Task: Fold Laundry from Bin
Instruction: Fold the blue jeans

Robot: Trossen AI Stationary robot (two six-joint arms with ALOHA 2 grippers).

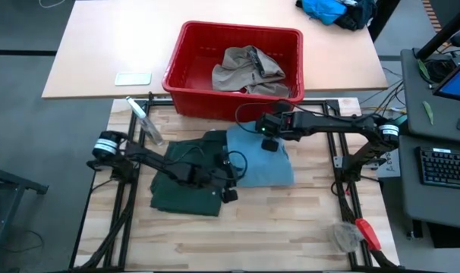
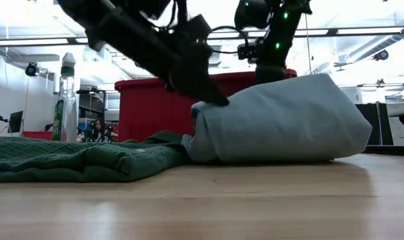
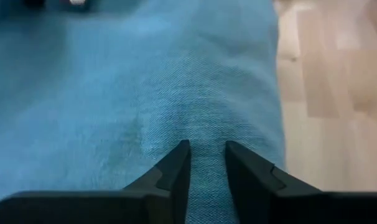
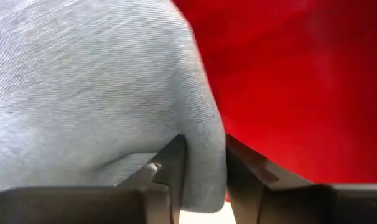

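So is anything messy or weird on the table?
Not really. The blue trousers lie folded beside the green shorts, with one tan garment crumpled in the red bin.

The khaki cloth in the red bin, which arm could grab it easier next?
Probably the right. Its claw sits at the blue trousers' edge right beside the red bin holding the khaki cloth. The left claw is farther out.

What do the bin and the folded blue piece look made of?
Bin: likely moulded plastic, smooth, slightly glossy red walls, rolled rim. Light blue trousers: likely denim; fine diagonal weave shows in both wrist views, matte. Green shorts: soft textured fabric, exact type unclear.
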